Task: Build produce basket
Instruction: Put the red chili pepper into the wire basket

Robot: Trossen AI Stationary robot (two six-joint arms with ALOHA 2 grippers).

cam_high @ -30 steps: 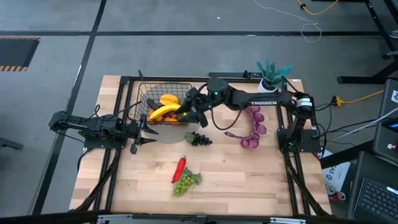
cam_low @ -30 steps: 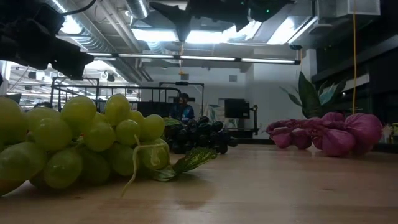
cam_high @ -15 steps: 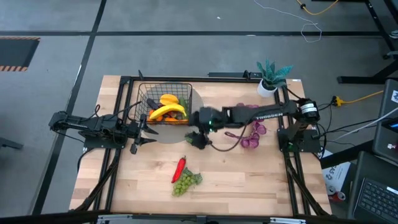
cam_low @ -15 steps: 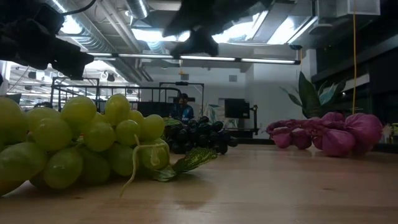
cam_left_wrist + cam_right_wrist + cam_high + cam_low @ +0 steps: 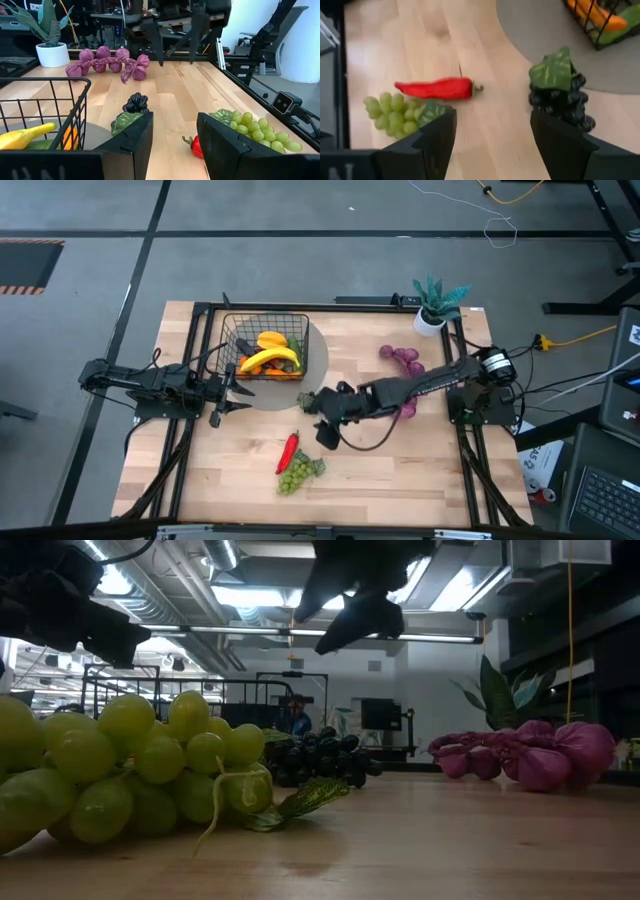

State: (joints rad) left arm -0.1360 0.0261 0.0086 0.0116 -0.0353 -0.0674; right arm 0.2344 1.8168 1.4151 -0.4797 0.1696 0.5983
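Observation:
The black wire basket [image 5: 265,348] stands on a grey round mat [image 5: 312,358] at the far left and holds a yellow banana [image 5: 268,360] and orange pieces. Dark grapes [image 5: 561,102] with a green leaf lie just off the mat. Toward the near edge lie a red chili [image 5: 289,450] and green grapes [image 5: 298,472]. The purple string [image 5: 403,360] lies at the right, partly under my right arm. My right gripper [image 5: 322,428] hangs open above the table beside the dark grapes, slanting down and touching nothing. My left gripper [image 5: 215,395] waits open and level, left of the basket.
A teal potted plant in a white pot [image 5: 435,305] stands at the far right corner. Black frame rails [image 5: 190,430] run along the table's left and right sides. Bare wood [image 5: 400,470] lies near the front right.
My right gripper has swung from over the basket toward the table's near edge and come lower. It has tipped from about level to slanting down, now above the dark grapes. Its fingers stay apart. The produce on the table has not moved.

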